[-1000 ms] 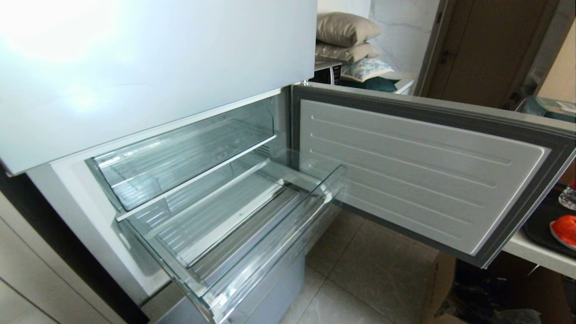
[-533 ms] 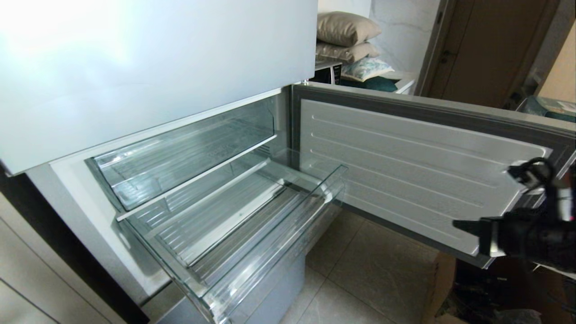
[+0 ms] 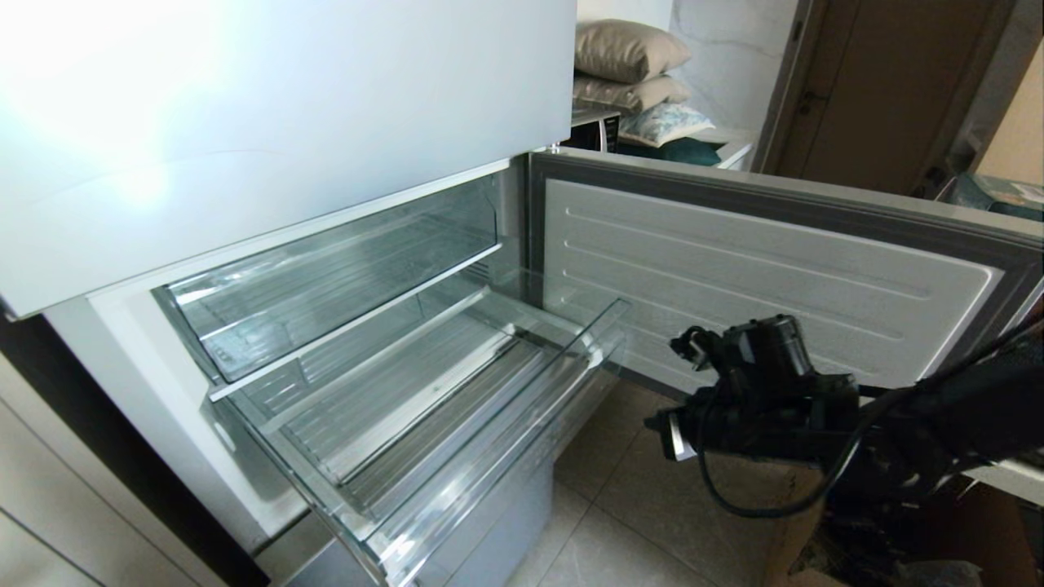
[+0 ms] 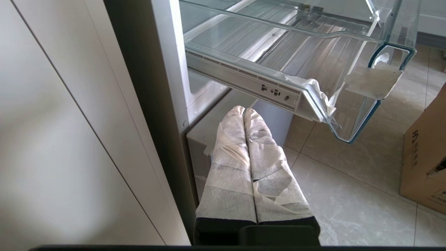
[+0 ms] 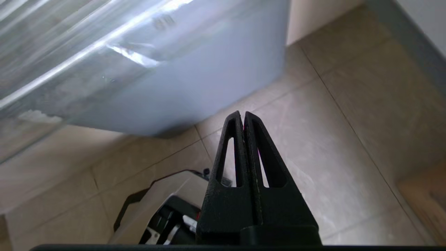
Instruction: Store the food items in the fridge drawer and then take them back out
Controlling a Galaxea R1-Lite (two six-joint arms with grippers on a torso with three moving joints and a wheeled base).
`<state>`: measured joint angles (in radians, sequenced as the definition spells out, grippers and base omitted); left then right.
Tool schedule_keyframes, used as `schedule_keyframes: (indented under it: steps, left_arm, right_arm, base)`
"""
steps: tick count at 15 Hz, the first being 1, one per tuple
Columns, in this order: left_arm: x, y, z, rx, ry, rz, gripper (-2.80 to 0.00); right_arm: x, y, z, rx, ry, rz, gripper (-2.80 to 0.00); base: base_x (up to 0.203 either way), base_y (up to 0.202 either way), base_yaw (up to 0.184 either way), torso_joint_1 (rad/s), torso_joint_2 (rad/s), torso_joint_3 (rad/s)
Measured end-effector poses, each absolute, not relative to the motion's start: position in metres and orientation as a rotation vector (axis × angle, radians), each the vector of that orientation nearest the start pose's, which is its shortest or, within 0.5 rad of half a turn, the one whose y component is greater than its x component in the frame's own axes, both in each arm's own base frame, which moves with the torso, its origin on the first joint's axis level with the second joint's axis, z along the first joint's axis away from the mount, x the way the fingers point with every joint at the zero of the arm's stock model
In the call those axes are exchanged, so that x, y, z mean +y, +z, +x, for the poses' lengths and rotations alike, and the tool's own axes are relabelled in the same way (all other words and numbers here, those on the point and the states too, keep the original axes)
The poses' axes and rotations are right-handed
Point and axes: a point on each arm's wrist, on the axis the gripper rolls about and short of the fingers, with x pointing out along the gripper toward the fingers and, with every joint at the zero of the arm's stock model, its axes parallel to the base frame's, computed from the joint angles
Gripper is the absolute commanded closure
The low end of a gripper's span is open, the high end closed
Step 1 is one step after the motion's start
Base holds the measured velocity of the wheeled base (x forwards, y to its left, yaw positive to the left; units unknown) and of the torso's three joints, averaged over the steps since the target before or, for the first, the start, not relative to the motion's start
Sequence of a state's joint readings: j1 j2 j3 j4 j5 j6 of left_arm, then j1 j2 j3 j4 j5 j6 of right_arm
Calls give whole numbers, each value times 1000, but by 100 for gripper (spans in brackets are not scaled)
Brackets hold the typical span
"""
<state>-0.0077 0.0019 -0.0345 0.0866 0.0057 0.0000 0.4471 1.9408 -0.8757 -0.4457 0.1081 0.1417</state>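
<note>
No lettering could be read anywhere: a faint embossed mark on the upper clear bin [image 3: 400, 273] and dark print on the cardboard box [image 4: 423, 153] stayed illegible.

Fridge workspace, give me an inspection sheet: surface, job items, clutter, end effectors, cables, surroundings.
Surface: tiled floor, bare where visible.
Job's things: fridge drawer pulled out, nothing in it; food: nothing seen.
Clutter: cardboard box on the floor.
End effectors: right end effector shut, holding nothing, over the floor beside the drawer; left end effector shut, low beside the fridge, below the drawer.
Cables: black cable looping under the right arm.
Surroundings: open fridge door, stacked pillows, brown door.
</note>
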Motion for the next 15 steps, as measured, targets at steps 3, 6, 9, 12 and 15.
schedule_keyframes:
  steps: [3,6,9,12,15]
  left_arm:
    - [0,76,-25,54,-2,0,0]
    - [0,76,-26,54,-2,0,0]
    - [0,76,-26,54,-2,0,0]
    - [0,76,-26,54,-2,0,0]
    - [0,76,-26,54,-2,0,0]
  right_arm:
    - [184,99,328,624,551,14,0]
    - [215,98,349,579,596,19,0]
    - [241,95,372,491,625,60,0]
    - [262,104,386,307,627,211,0]
    - [267,117,361,301,628,280,0]
  base:
    - [0,0,0,0,0,0]
    - [0,0,0,0,0,0]
    - [0,0,0,0,0,0]
    - [0,0,0,0,0,0]
    - [0,0,0,0,0,0]
